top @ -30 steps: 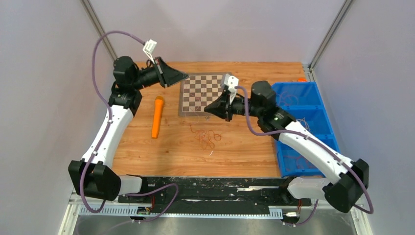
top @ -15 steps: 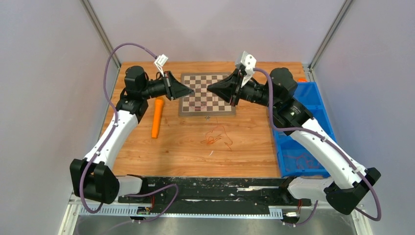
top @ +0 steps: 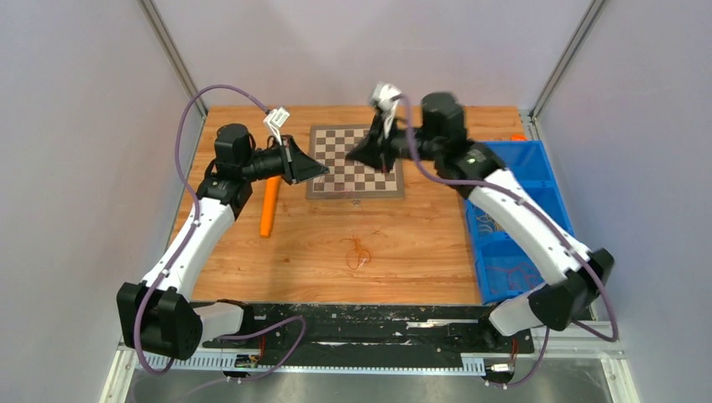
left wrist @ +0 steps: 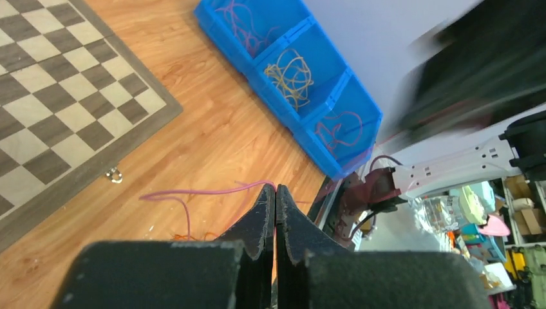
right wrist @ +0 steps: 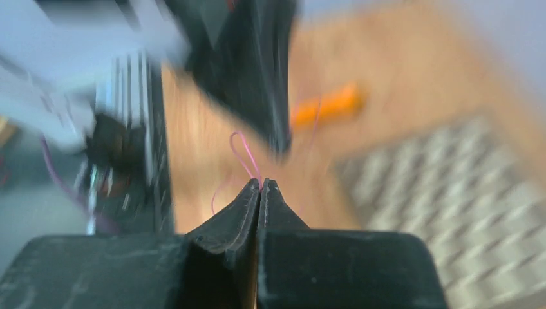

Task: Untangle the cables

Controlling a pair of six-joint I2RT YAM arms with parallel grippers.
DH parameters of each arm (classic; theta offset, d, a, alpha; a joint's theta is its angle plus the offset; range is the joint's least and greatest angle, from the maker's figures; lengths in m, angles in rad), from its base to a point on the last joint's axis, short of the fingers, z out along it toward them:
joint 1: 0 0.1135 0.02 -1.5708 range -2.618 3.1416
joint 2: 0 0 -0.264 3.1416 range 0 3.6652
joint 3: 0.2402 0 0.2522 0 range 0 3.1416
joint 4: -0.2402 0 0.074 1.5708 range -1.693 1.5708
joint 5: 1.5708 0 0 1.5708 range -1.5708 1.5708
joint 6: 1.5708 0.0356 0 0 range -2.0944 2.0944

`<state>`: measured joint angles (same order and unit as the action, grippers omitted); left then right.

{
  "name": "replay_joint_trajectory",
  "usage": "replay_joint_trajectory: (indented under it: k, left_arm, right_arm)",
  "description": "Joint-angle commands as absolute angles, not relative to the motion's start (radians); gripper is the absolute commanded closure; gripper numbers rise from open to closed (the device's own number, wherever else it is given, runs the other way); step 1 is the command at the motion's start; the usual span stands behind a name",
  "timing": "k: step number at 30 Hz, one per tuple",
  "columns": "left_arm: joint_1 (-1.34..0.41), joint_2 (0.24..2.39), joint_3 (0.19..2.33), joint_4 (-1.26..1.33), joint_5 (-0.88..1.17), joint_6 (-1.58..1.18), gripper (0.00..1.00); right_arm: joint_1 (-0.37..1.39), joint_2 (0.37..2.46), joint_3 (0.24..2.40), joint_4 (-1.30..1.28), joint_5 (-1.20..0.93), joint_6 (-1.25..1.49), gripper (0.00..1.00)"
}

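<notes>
A small tangle of thin reddish-orange cables (top: 358,251) lies on the wooden table in front of the chessboard (top: 357,159). My left gripper (top: 323,170) is shut, and a thin pink cable (left wrist: 206,191) runs from its tip (left wrist: 275,187) down toward orange strands (left wrist: 187,237) on the table. My right gripper (top: 351,158) hovers over the chessboard, close to the left one. It is shut (right wrist: 261,182) on a pink cable loop (right wrist: 243,154). The right wrist view is blurred.
A solid orange cylinder (top: 269,208) lies left of the chessboard. A blue divided bin (top: 537,164) at the right edge holds more loops: yellow ones (left wrist: 290,71) and pink-red ones (left wrist: 338,132). The chessboard has a small metal clasp (left wrist: 114,174).
My right arm swung left and back, its gripper staying above the chessboard. My left gripper shifted slightly. The tangle on the table drew into a smaller clump nearer the front.
</notes>
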<state>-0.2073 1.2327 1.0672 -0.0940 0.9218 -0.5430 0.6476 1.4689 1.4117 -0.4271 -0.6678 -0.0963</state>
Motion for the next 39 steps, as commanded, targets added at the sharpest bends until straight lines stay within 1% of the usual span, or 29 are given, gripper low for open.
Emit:
replay_joint_trajectory:
  k: [1,4,5,6,7,9,13,14,15,17,19,20,22,25,27,31,34,39]
  left_arm:
    - [-0.205,1.143,1.082,0.022,0.941,-0.562,1.0]
    - [-0.204,1.165,1.061,-0.04,0.941,-0.517,1.0]
    - [-0.205,1.171,1.047,-0.05,0.94,-0.512,1.0]
    - [-0.205,1.181,1.044,-0.059,0.942,-0.507,1.0]
    - [-0.205,1.185,1.051,-0.093,0.943,-0.485,1.0]
    - [-0.206,1.194,1.07,-0.134,0.941,-0.45,1.0]
    - [-0.206,1.173,1.07,-0.078,0.948,-0.485,1.0]
    - [-0.206,1.164,1.066,-0.061,0.947,-0.495,1.0]
    - [-0.206,1.161,1.065,-0.041,0.946,-0.508,1.0]
    - [-0.206,1.163,1.058,-0.025,0.947,-0.511,1.0]
    - [-0.204,1.169,1.057,-0.021,0.955,-0.503,1.0]
    - [-0.204,1.17,1.07,-0.021,0.97,-0.501,1.0]
    - [-0.205,1.169,1.108,-0.053,0.98,-0.475,1.0]
    - [-0.206,1.164,1.116,-0.122,0.961,-0.403,1.0]
    - [-0.206,1.175,1.088,-0.14,0.968,-0.381,1.0]
    - [-0.212,1.19,1.076,-0.089,0.989,-0.41,1.0]
    - [-0.249,1.198,1.111,-0.013,1.035,-0.465,1.0]
    - [-0.353,1.26,1.17,0.142,1.148,-0.592,1.0]
  right_arm:
    - [0.647,1.295,1.683,-0.234,-0.711,-0.084,1.0]
    - [0.652,1.287,1.325,-0.233,-0.713,-0.144,1.0]
    - [0.652,1.306,1.243,-0.273,-0.718,-0.191,1.0]
    - [0.655,1.332,1.213,-0.32,-0.739,-0.229,1.0]
    - [0.659,1.344,1.23,-0.371,-0.758,-0.251,1.0]
    - [0.658,1.335,1.34,-0.411,-0.791,-0.245,1.0]
    - [0.627,1.355,1.759,-0.293,-0.771,-0.098,1.0]
    - [0.614,1.371,1.799,-0.266,-0.753,-0.076,1.0]
    - [0.608,1.377,1.817,-0.253,-0.736,-0.071,1.0]
    - [0.611,1.367,1.672,-0.249,-0.747,-0.108,1.0]
    - [0.61,1.365,1.508,-0.307,-0.728,-0.138,1.0]
    - [0.608,1.367,1.515,-0.354,-0.742,-0.136,1.0]
    - [0.609,1.354,1.649,-0.319,-0.777,-0.094,1.0]
    - [0.61,1.356,1.86,-0.209,-0.723,-0.032,1.0]
    - [0.609,1.365,1.905,-0.204,-0.693,-0.037,1.0]
    - [0.601,1.295,1.746,-0.211,-0.613,-0.136,1.0]
    - [0.593,1.233,1.602,-0.288,-0.572,-0.192,1.0]
    - [0.586,1.148,1.399,-0.333,-0.656,-0.163,1.0]
